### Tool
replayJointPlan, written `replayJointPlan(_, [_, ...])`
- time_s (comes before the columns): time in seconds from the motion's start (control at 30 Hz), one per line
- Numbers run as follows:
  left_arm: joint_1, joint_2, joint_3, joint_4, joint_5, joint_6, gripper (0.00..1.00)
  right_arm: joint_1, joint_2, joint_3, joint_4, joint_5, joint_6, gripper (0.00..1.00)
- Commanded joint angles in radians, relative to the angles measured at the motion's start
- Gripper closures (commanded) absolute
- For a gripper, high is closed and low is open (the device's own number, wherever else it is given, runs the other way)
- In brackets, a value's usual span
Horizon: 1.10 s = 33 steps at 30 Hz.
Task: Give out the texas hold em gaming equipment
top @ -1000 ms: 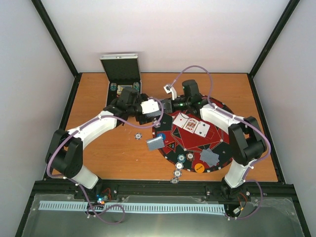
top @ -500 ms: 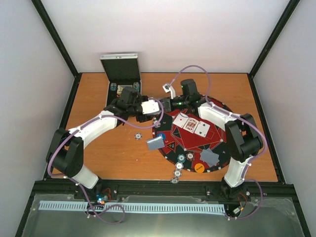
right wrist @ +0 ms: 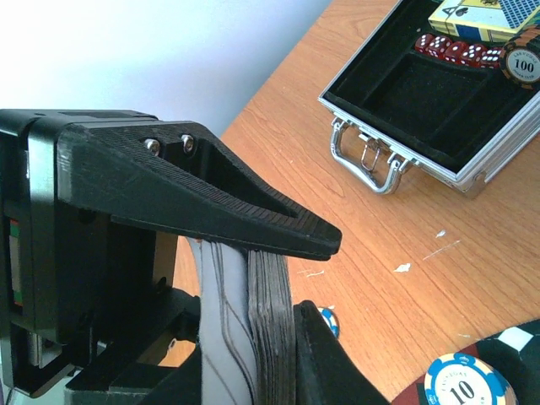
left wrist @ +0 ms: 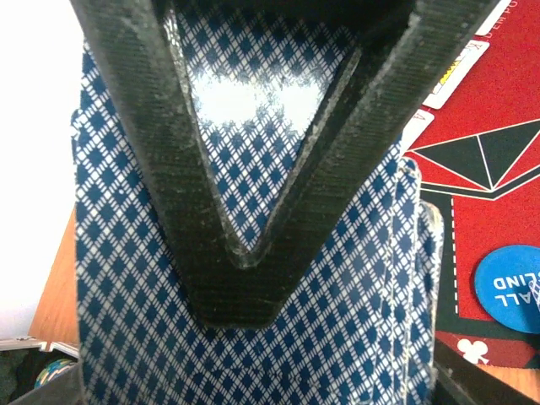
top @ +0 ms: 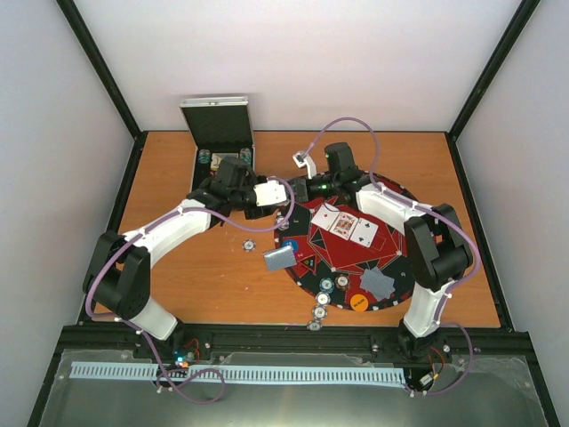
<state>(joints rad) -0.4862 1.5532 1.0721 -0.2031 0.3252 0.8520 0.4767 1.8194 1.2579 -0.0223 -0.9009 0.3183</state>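
The right gripper (right wrist: 295, 280) is clamped on the deck of cards (right wrist: 268, 297) near the round mat's (top: 404, 269) far-left rim. The left gripper (top: 283, 200) is right at the deck's patterned back (whether it has a grip, I cannot tell). A pull could drag several cards loose.

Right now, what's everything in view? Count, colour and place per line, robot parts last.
table: 1, orange-brown.
poker mat: 1, red and black, round, table's right half.
case: 1, aluminium, open, far edge, left.
red dice: several, inside the case.
face-up cards: 3, white, mat centre.
face-down card piles: 2, grey-blue, mat's left edge and near part.
poker chips: at least six, spotted rims, mostly by the mat's near edge.
orange marker disc: 1, mat's near edge.
blue marker disc: 1, mat's left edge.
deck of cards: 1, blue diamond backs, in right hand.
right hand: 1, black, shut on the deck.
left hand: 1, black, at the deck, grip unclear.
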Motion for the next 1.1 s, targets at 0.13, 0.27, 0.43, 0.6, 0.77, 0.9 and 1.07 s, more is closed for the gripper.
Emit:
replayJointPlan(0.13, [0.008, -0.023, 0.007, -0.001, 0.029, 0.049, 0.46, 0.016, 0.021, 0.05, -0.092, -0.042, -0.053, 0.76])
replayJointPlan(0.27, [0.008, -0.023, 0.004, -0.026, 0.034, 0.06, 0.46, 0.016, 0.022, 0.062, -0.117, -0.045, -0.068, 0.68])
replayJointPlan(0.43, [0.008, -0.023, -0.008, -0.022, 0.022, 0.066, 0.47, 0.014, 0.023, 0.074, -0.131, -0.047, -0.078, 0.55])
replayJointPlan(0.6, [0.008, -0.022, -0.017, -0.006, 0.022, 0.067, 0.47, 0.015, 0.019, 0.083, -0.135, -0.058, -0.081, 0.48])
replayJointPlan(0.77, [0.008, -0.023, -0.02, -0.001, 0.019, 0.068, 0.47, 0.012, 0.005, 0.081, -0.148, -0.036, -0.098, 0.41])
replayJointPlan(0.9, [0.008, -0.022, -0.021, -0.001, 0.015, 0.073, 0.47, 0.002, 0.0, 0.083, -0.154, -0.024, -0.1, 0.34])
replayJointPlan(1.07, [0.008, -0.022, -0.023, -0.004, 0.012, 0.075, 0.47, -0.008, -0.004, 0.087, -0.165, -0.021, -0.1, 0.25])
